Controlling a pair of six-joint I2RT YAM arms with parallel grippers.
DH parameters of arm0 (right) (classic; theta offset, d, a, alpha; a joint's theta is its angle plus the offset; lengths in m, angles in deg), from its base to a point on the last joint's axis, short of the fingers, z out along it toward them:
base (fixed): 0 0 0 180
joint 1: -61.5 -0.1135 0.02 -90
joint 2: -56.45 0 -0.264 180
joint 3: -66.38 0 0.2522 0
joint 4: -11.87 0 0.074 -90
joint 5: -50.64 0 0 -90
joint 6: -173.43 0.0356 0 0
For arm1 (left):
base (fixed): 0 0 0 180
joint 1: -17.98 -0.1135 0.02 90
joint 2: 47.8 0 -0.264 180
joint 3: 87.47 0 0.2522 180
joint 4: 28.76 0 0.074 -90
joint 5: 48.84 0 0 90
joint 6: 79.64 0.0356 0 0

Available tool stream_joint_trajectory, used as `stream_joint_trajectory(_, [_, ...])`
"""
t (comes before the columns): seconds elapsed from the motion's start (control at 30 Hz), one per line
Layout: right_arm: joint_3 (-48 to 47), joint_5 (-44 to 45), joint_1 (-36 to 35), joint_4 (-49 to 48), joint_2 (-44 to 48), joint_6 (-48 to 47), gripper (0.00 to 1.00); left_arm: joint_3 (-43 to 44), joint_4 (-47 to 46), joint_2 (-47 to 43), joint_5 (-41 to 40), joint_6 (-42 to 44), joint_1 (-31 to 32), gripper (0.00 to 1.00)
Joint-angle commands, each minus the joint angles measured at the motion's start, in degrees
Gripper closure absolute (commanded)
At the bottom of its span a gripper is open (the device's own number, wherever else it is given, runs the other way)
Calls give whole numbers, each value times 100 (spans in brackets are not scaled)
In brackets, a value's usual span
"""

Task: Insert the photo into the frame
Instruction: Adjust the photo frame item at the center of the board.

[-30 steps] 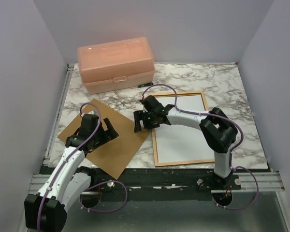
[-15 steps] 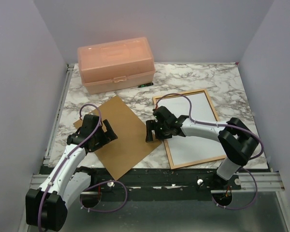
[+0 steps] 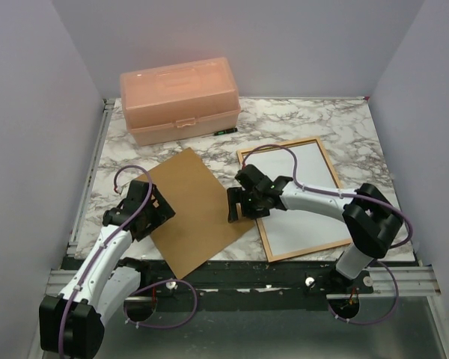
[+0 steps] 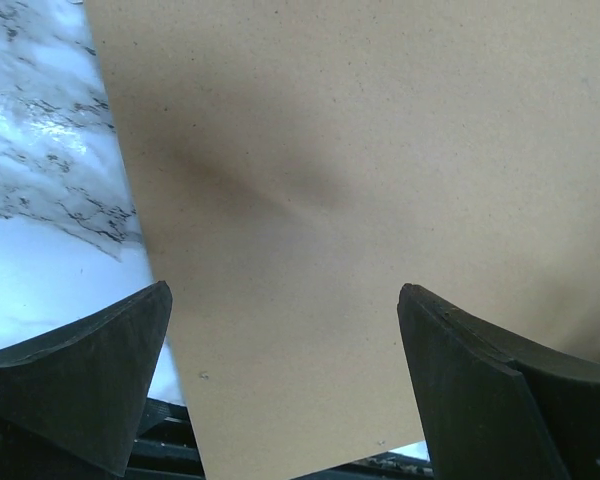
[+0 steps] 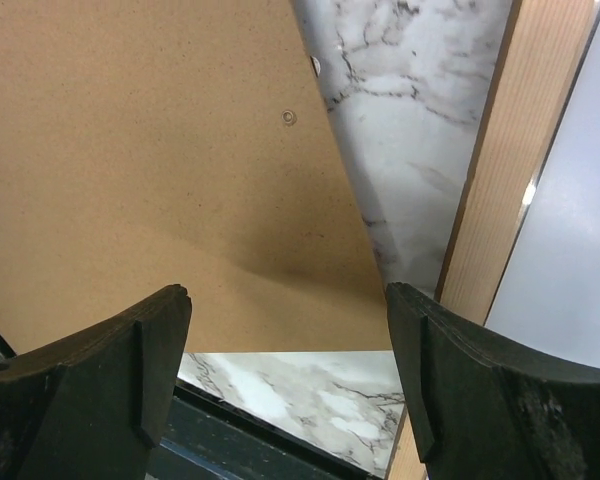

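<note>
The orange-brown frame (image 3: 307,251) lies tilted on the right of the marble table, and its wooden strip (image 5: 500,180) shows in the right wrist view. A white sheet (image 3: 314,168) fills it. No printed picture shows anywhere, and I cannot tell whether this sheet is the photo. My right gripper (image 3: 233,206) is open, low between the frame's left edge and the brown backing board (image 3: 198,217), with only table and board between its fingers (image 5: 288,300). My left gripper (image 3: 159,213) is open at the board's left edge, the board (image 4: 360,200) lying under it (image 4: 285,290).
A pink plastic box (image 3: 179,97) stands at the back left, with a small dark object (image 3: 224,131) in front of it. The board's near corner overhangs the table's front edge. Purple-grey walls close in the left, right and back.
The frame has swung counterclockwise and shifted right, and my right gripper went with it. The backing board has slid right, and my left gripper now sits at its left edge.
</note>
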Motion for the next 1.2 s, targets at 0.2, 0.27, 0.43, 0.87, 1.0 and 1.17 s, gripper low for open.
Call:
stream_joint_trajectory(0.2, [-799, -874, 303, -119, -713, 16, 14, -172, 234, 463, -691, -479, -121, 2])
stream_joint_trajectory(0.27, [-914, -898, 408, -69, -816, -14, 14, -188, 245, 451, -696, -497, -133, 2])
stream_joint_trajectory(0.43, [-1067, -919, 526, -41, -952, -130, 14, -251, 188, 441, -622, -498, -142, 2])
stream_joint_trajectory(0.87, [-1126, -916, 526, -70, -1213, -400, 15, -183, -96, 1002, -301, -261, -144, 1])
stream_joint_trajectory(1.0, [-576, -1265, 509, -268, -969, -281, 15, -208, -304, 1153, -101, -114, -142, 1])
stream_joint_trajectory(1.17, [118, -1611, 358, -414, -527, -81, 15, -209, -568, 1380, 182, 112, -142, 2])
